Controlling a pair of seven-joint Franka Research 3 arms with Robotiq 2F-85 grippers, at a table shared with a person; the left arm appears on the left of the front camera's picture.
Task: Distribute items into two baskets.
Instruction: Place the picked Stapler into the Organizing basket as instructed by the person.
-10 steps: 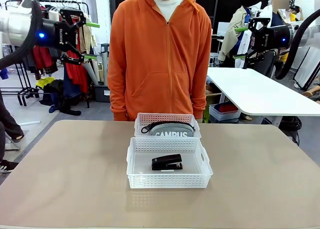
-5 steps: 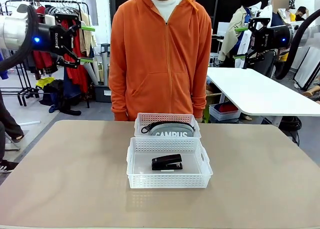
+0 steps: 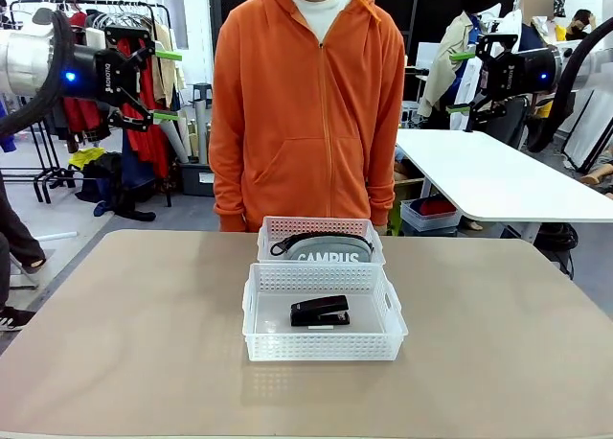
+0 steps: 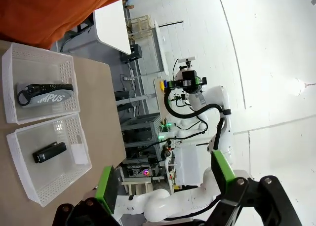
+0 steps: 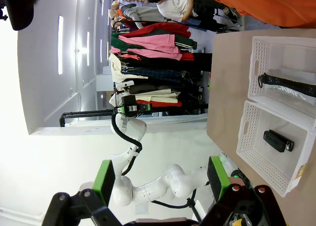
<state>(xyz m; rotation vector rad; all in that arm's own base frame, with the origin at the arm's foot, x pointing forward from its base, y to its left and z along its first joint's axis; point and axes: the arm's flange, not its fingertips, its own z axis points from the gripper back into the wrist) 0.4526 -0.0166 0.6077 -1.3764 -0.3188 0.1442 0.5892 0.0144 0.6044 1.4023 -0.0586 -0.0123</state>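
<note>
My left end effector (image 3: 165, 84) hangs high over the far left of the scene, its green-padded fingers spread wide with nothing between them; my right end effector (image 3: 464, 81) hangs high at the far right, equally wide and empty. Both are well apart from the surface (image 3: 124, 334) below. At the middle of that surface sit the two baskets, touching end to end. The larger basket (image 3: 324, 346) is the nearer one, and the small black stapler (image 3: 320, 311) lies flat on its floor, about at its centre. The smaller basket (image 3: 321, 230) is just behind it, toward the far edge, and holds the grey pouch (image 3: 330, 253) with its white "CAMPUS" lettering facing me and its black strap curving over the top. A person in an orange hoodie (image 3: 306, 103) stands at the far side, directly behind the baskets.
</note>
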